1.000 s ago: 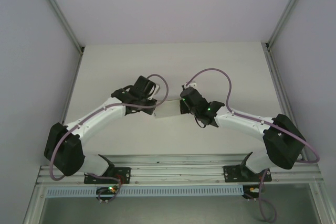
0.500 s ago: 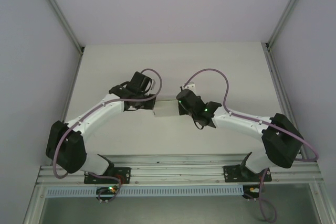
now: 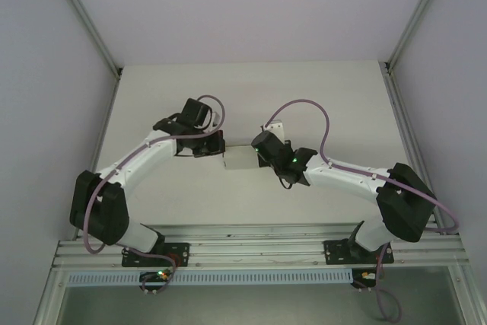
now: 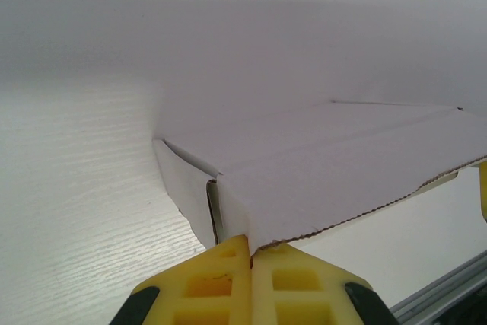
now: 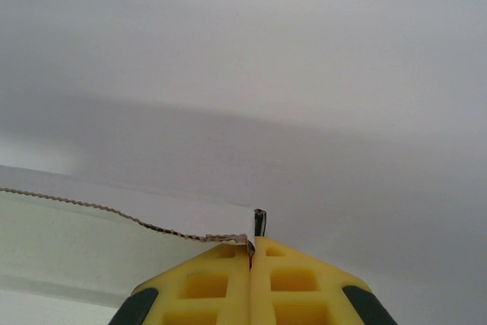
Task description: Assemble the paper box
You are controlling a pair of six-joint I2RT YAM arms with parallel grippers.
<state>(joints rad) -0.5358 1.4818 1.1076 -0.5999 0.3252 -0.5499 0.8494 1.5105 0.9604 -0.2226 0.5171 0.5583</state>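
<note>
At either end of the paper box (image 3: 240, 159) one of my hands has hold of it, so the pale card slab is spanned between them. My left hand (image 4: 249, 245) is pinched tight on the box's left corner. Its yellow pads meet with only the raw corrugated edge of the card between them. Just beside that corner a side wall is folded down, with a small flap tucked against it. My right hand (image 5: 251, 245) is clamped in the same way on the box's right edge, and the fluted rim runs away from the pads.

A second ago my left hand was a touch looser, and it has now finished closing. Over the same stretch both arms have carried the box a little leftward, and my left wrist has swung round behind the box's left end.

I take it the box is now fixed at both ends, so the step in hand is shaping rather than fetching. One wall is up at the left end, yet the broad top panel looks unfinished. I cannot tell whether the box rests on the worktop (image 3: 304, 89) or hangs just above it.
</note>
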